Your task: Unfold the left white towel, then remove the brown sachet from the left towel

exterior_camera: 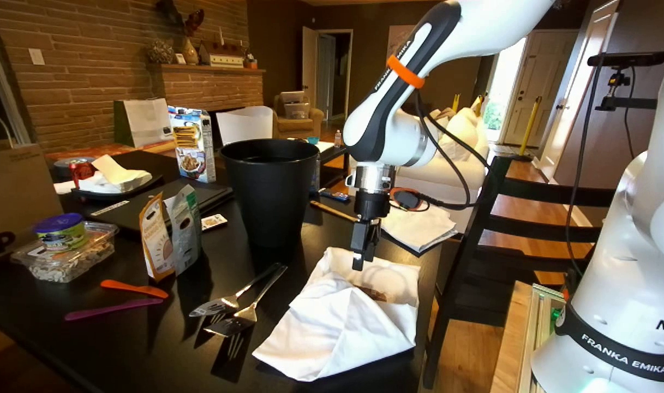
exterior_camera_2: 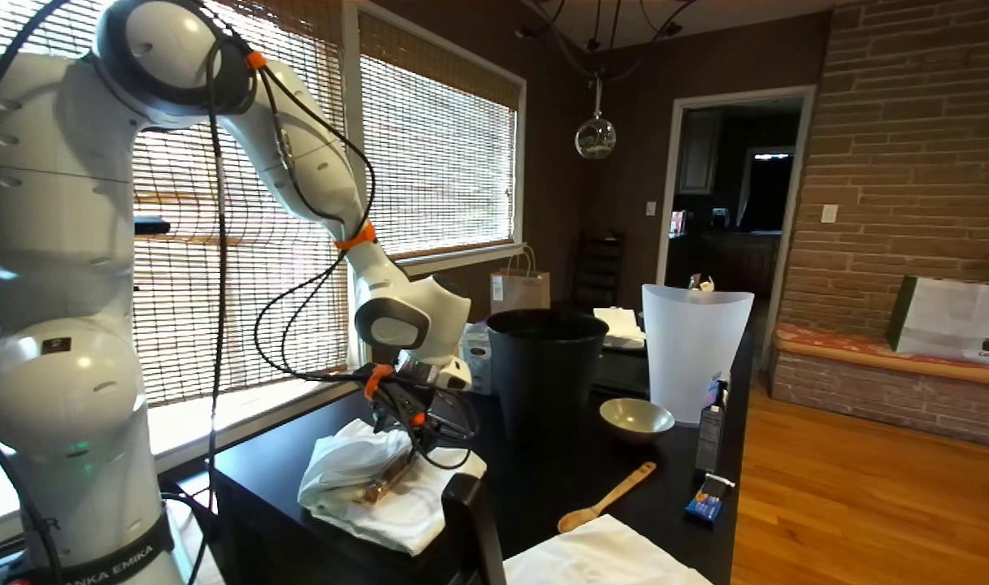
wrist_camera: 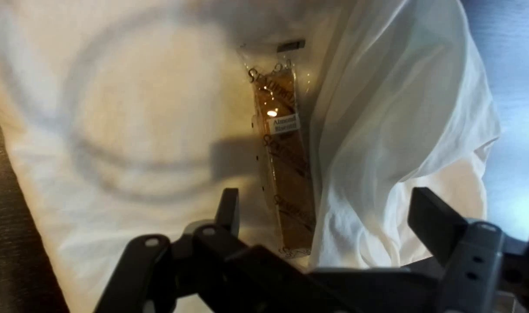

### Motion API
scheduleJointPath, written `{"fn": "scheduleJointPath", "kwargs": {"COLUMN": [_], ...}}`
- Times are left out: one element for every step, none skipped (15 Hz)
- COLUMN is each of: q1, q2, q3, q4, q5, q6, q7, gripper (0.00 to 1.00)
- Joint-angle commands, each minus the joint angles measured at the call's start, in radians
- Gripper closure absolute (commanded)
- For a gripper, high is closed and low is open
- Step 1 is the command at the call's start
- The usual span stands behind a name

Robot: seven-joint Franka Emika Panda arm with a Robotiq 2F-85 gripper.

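Note:
The white towel [exterior_camera: 340,327] lies partly folded near the table's front edge, with one flap laid back in loose folds; it also shows in an exterior view [exterior_camera_2: 437,496] and in the wrist view [wrist_camera: 138,113]. The brown sachet [wrist_camera: 286,152], a clear-wrapped biscotti bar, lies on the towel beside the raised fold. It shows partly in both exterior views [exterior_camera: 373,293] [exterior_camera_2: 388,478]. My gripper [wrist_camera: 327,208] is open and empty. In an exterior view it points down [exterior_camera: 363,259] just above the towel's far part. In the wrist view the sachet's lower end and the fold lie between the fingers.
A second white towel [exterior_camera: 419,226] lies beyond, near a wooden spoon [exterior_camera_2: 608,497]. A tall black bin [exterior_camera: 271,191] stands behind the gripper. Metal utensils [exterior_camera: 244,311], upright pouches [exterior_camera: 171,234] and plastic knives [exterior_camera: 116,307] lie or stand beside the towel. A chair [exterior_camera: 484,240] borders the table.

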Motion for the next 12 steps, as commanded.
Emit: {"fn": "scheduleJointPath", "kwargs": {"q1": [-0.008,-0.012,-0.013,-0.015,-0.016,-0.015,-0.015,-0.014,-0.012,-0.012,-0.011,-0.010], "q2": [0.060,0.071,0.082,0.093,0.102,0.108,0.115,0.121,0.126,0.134,0.141,0.147], "q3": [0.049,0.063,0.077,0.091,0.104,0.115,0.124,0.131,0.138,0.144,0.151,0.157], "q4": [0.013,0.020,0.027,0.037,0.044,0.053,0.061,0.068,0.074,0.080,0.084,0.087], "q5": [0.087,0.112,0.133,0.156,0.176,0.195,0.208,0.218,0.223,0.226,0.229,0.231], "q6": [0.085,0.097,0.111,0.115,0.126,0.133,0.142,0.150,0.157,0.166,0.174,0.182], "q7": [-0.059,-0.069,-0.079,-0.087,-0.095,-0.103,-0.109,-0.113,-0.118,-0.120,-0.122,-0.124], "gripper": [0.00,0.00,0.00,0.00,0.00,0.00,0.00,0.02,0.04,0.05,0.29,0.30]}}
